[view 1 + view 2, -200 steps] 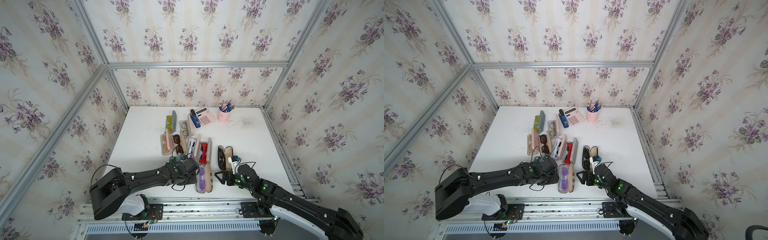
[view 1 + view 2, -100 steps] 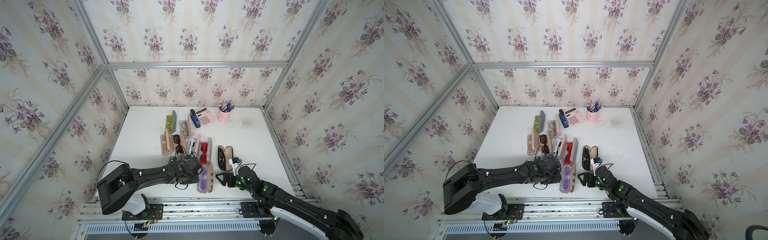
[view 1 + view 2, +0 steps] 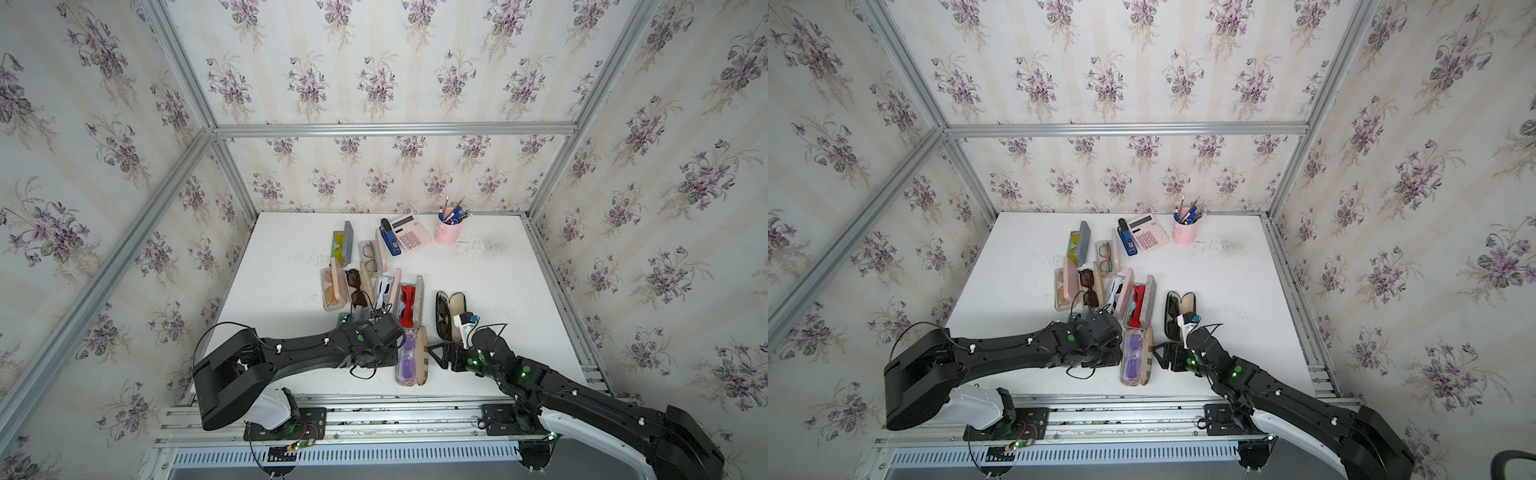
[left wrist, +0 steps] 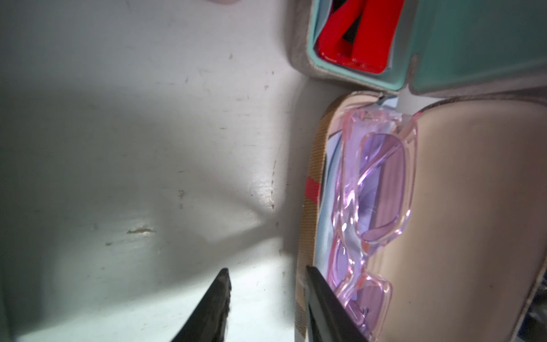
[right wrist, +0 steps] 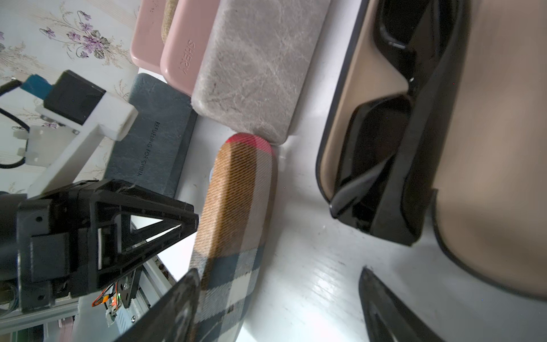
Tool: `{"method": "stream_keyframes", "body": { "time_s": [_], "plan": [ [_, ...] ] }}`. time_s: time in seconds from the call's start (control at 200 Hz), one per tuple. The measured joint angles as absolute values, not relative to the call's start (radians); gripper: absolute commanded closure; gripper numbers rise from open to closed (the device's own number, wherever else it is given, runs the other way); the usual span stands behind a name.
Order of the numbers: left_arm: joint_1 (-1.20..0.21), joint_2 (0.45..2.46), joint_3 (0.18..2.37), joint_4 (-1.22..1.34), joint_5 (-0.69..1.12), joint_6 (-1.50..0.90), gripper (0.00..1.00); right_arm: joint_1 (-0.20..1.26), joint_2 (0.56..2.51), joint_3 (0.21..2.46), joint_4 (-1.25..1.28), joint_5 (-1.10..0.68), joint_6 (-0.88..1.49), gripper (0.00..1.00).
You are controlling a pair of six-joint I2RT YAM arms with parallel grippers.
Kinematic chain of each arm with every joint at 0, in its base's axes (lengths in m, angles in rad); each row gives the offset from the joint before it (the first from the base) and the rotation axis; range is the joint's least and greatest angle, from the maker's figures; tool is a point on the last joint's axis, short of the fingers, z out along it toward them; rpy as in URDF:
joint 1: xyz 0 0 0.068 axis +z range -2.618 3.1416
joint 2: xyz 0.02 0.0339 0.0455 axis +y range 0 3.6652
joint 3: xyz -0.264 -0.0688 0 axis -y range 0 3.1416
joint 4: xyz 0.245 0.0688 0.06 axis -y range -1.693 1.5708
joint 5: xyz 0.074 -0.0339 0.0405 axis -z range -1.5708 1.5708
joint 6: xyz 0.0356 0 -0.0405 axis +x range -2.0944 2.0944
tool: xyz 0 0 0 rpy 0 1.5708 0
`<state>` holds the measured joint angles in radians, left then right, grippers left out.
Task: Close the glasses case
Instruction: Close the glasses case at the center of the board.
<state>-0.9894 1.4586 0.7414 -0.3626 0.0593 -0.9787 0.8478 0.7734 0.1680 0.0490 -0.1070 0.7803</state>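
Note:
The glasses case [image 3: 420, 353] is a plaid one that lies open near the table's front edge, with purple glasses [image 3: 406, 360] in its tray; it also shows in the other top view [image 3: 1145, 353]. Its tan-lined lid [image 4: 473, 207] stands tilted up. My left gripper [image 3: 392, 356] is at the tray's long side and partly open. In the left wrist view, one of its fingers [image 4: 322, 299] is against the plaid rim [image 4: 309, 225], the other over the bare table. My right gripper [image 3: 435, 354] is wide open at the lid's plaid outside [image 5: 236, 207], with one finger [image 5: 180, 299] beside it.
Several other open cases with glasses lie just behind, among them a grey case with red glasses [image 3: 409, 301] and a black case with dark sunglasses [image 3: 446, 313] beside my right wrist. A calculator [image 3: 411, 238], a stapler [image 3: 390, 242] and a pink pen cup [image 3: 446, 232] stand at the back.
My left gripper's jaws have narrowed and it has moved in against the case. The lid now stands more upright. My right gripper has hardly moved.

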Motion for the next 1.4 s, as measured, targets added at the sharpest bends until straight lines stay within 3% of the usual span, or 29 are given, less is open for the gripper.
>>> {"method": "stream_keyframes", "body": {
  "time_s": [0.824,1.404],
  "plan": [
    [-1.012,1.432,0.796,-0.339,0.086,-0.947,0.52,0.861,0.780,0.167,0.084,-0.117,0.781,0.18],
    [-1.019,1.517,0.786,-0.334,0.096,-0.934,0.66,0.888,0.762,0.167,0.070,-0.110,0.789,0.20]
  ]
}}
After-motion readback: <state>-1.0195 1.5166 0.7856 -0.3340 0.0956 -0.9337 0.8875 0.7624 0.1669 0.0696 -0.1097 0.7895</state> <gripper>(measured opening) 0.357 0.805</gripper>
